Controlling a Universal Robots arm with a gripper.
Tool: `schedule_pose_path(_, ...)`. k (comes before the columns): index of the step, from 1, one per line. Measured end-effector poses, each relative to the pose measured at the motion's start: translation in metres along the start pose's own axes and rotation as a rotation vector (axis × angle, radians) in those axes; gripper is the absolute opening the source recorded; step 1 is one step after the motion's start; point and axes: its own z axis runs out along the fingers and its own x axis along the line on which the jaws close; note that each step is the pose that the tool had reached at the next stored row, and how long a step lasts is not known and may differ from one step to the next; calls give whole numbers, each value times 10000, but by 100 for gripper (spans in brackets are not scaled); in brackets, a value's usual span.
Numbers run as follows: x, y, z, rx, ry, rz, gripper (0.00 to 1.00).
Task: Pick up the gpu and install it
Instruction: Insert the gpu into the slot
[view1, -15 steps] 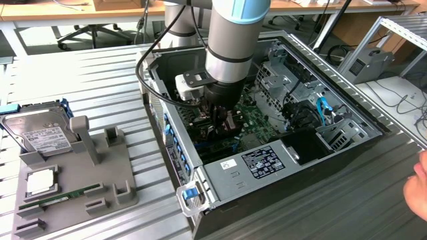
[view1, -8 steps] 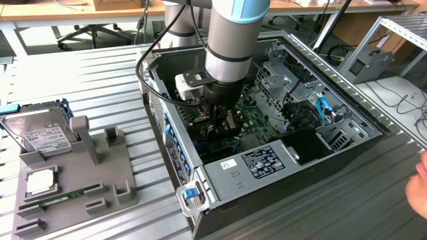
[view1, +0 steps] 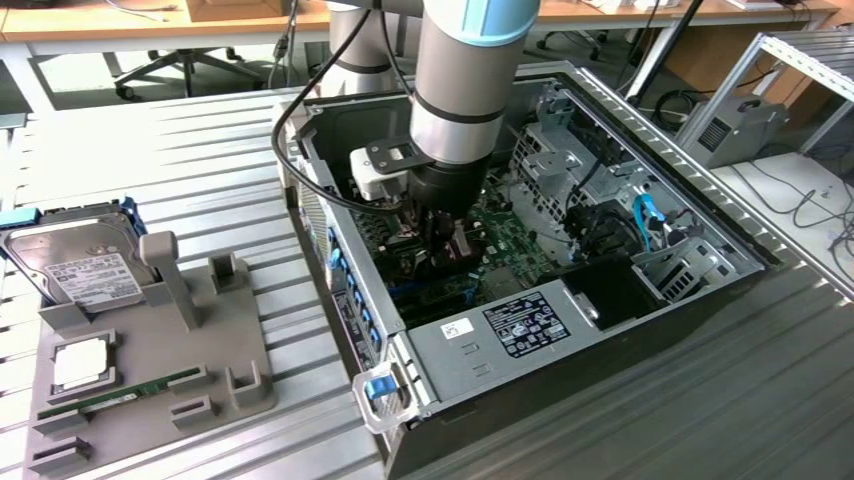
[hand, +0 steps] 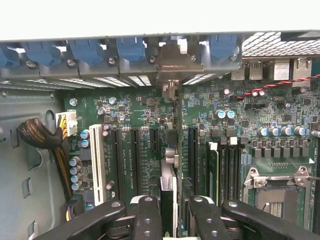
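My fingers (hand: 170, 210), black and nearly closed, pinch the thin gpu (hand: 169, 165) edge-on above the green motherboard (hand: 150, 145), its metal bracket by the blue clips. I am reaching down into the open grey case (view1: 441, 350), whose black label is too small to read. It lies on a ribbed metal table (view1: 174, 150) beside a grey tray (view1: 147, 400) holding a silver hard drive (view1: 74, 265).

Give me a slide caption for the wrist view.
The hand holds the gpu edge-on above the motherboard, lined up with its expansion slots.
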Motion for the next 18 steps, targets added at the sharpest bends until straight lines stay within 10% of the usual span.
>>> schedule_pose_path(18,-8,0,0,1,15,-29,27)
